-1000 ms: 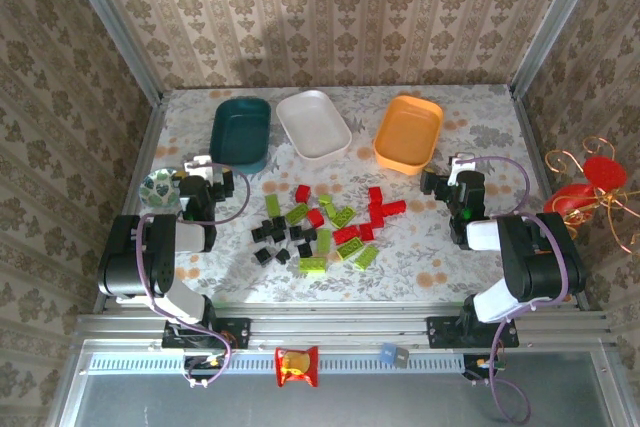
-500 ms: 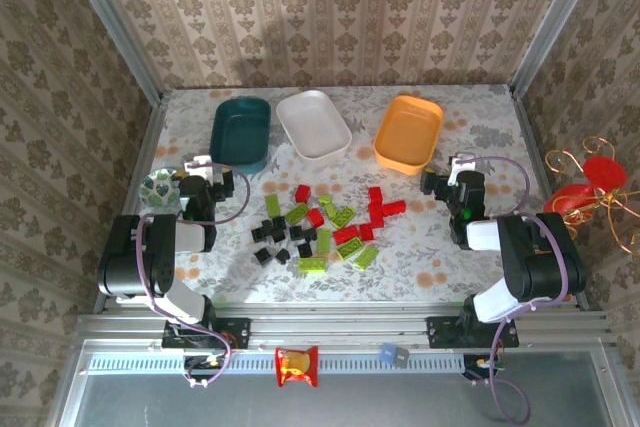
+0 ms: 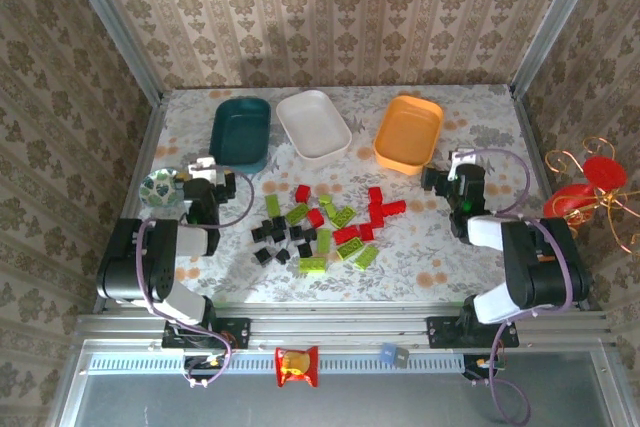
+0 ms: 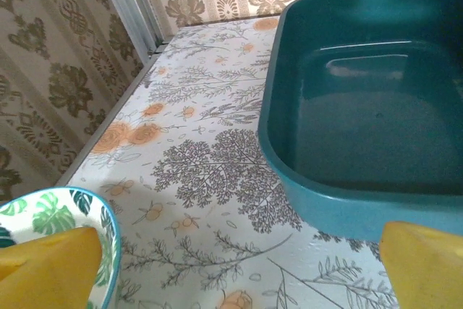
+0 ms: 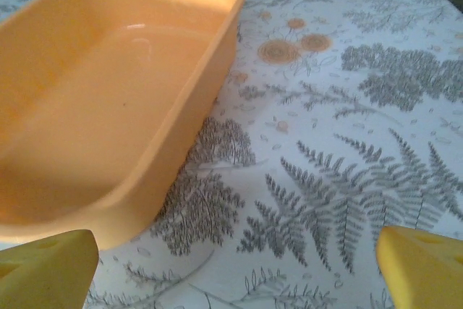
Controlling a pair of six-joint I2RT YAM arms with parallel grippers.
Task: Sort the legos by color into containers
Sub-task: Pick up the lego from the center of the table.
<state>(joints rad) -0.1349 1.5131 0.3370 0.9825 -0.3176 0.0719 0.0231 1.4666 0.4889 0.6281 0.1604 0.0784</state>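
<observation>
The right arm [image 3: 520, 252] is shifting slightly since a moment ago; the left is barely stirring. The table [image 3: 470, 257] is lying bare either side of the white tub [image 3: 313, 124], with the teal tub [image 3: 241, 129] to its left and the orange tub [image 3: 408, 133] to its right, all empty. The left gripper [image 3: 222, 183] and right gripper [image 3: 432, 179] are waiting, jaws wide and empty. The legos [image 3: 320, 225] are heaping in front of the white tub, colours touching, so I'm guessing wide jaws risk nipping two colours or scattering bricks. Walls are closing three sides.
</observation>
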